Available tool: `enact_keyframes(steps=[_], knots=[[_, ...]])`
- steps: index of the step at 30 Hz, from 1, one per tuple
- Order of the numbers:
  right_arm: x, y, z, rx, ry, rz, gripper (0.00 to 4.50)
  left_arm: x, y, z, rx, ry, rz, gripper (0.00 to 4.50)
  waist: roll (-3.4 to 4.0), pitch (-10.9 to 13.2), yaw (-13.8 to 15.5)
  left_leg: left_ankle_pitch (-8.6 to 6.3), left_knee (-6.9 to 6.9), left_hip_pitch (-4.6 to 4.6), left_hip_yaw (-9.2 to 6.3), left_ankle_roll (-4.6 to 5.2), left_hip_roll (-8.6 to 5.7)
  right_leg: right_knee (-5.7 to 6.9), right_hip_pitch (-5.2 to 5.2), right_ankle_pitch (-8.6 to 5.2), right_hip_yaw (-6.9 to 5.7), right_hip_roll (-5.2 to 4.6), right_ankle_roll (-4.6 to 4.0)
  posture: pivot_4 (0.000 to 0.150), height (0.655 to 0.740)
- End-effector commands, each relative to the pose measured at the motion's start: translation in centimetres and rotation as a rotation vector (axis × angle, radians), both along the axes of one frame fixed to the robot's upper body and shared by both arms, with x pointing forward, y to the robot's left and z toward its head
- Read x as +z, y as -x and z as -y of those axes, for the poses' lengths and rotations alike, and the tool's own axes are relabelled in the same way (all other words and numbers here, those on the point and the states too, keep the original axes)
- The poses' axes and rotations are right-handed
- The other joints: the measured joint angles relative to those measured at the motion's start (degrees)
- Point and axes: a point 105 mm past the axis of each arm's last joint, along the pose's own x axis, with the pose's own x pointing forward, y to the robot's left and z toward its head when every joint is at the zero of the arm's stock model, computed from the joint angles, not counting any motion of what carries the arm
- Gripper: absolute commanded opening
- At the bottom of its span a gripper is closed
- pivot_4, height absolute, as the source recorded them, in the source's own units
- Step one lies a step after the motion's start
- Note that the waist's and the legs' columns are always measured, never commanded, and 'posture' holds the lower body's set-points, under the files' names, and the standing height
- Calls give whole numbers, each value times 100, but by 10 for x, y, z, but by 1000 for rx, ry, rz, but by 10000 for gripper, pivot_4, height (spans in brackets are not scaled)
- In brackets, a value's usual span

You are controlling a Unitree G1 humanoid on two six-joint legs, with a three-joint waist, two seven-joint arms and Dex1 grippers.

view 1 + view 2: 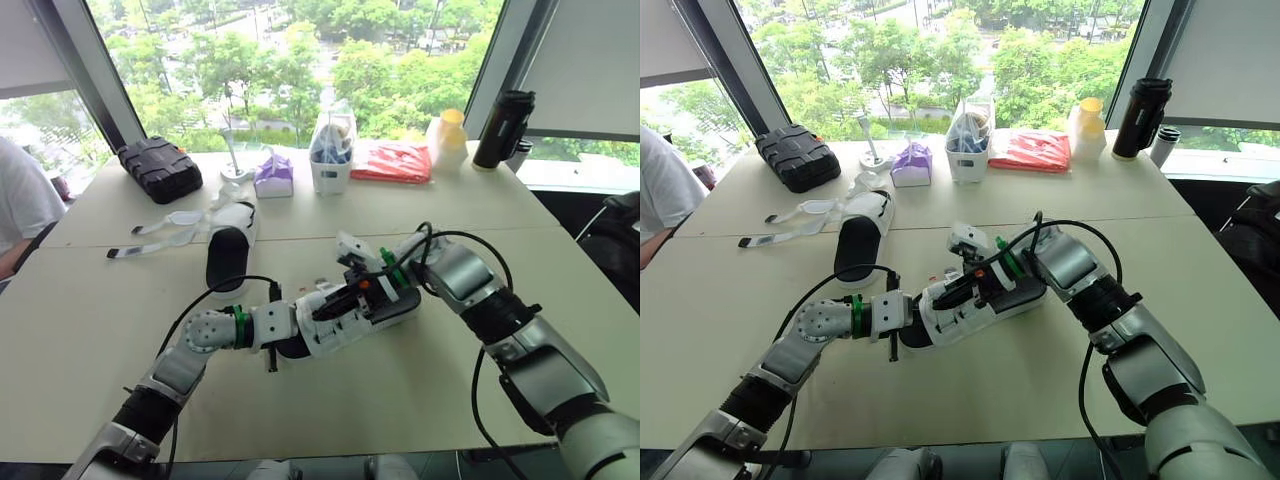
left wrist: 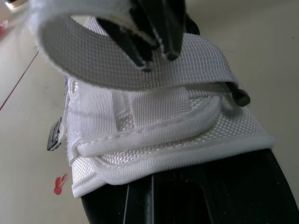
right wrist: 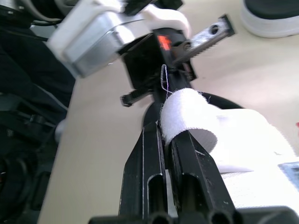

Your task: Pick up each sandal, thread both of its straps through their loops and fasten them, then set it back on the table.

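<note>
One white sandal with a black footbed (image 1: 352, 312) lies mid-table between my two grippers. My left gripper (image 1: 300, 338) grips it at one end, its fingers (image 2: 154, 198) shut under the white webbing upper (image 2: 159, 135). My right gripper (image 3: 170, 122) is shut on a white strap (image 3: 189, 112) of this sandal, which curls over the fingers in a loop above the upper. The second sandal (image 1: 230, 255) lies further back on the left, with its loose straps (image 1: 160, 235) spread out on the table.
Along the window edge stand a black case (image 1: 160, 168), a purple tissue box (image 1: 273, 175), a white cup with a bag (image 1: 332, 152), a red packet (image 1: 392, 160), a yellow-capped bottle (image 1: 447, 140) and a black flask (image 1: 503, 128). A person in white (image 1: 20, 205) sits at the left.
</note>
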Motion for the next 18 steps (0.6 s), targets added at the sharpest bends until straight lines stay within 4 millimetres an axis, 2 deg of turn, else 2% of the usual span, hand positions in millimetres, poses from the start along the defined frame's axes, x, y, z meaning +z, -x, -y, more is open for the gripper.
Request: enact_keyframes(steps=[1,2,5,9,10,13,18], knots=[[5,-18,-4,-53,13,83,6797,-64,22,-20,32,-197,-198,0,7,-5,-12,0,-1,5,0,0,0,1,4,0,1,1,0,1500,7400],[4,-20,-5,-60,12,85,9972,-64,22,-19,32,-197,-198,0,12,-8,-15,0,-1,9,1,0,1,2,6,0,3,1,-1,1500,7400],[3,-27,-8,-81,11,99,23579,-64,23,-18,32,-196,-197,0,15,-13,-14,0,-2,16,1,0,1,5,5,0,3,3,-1,1500,7400],[-1,-49,-20,-167,26,163,42634,-64,23,-19,39,-191,-199,0,30,-22,-42,0,-11,22,4,0,1,7,5,0,7,3,-2,1500,7400],[-3,-53,-23,-180,28,179,43907,-64,24,-19,41,-191,-199,0,30,-22,-42,0,-13,25,4,-1,1,8,5,0,8,4,-2,1500,7400],[-6,-61,-28,-201,37,205,43907,-64,24,-19,42,-192,-199,0,30,-22,-41,0,-15,36,4,-1,1,8,3,0,9,5,-3,1500,7400],[-5,-64,-31,-194,47,146,43907,-64,24,-19,46,-188,-200,0,31,-22,-46,0,-17,41,4,-1,0,9,2,0,11,5,-3,1500,7400]])
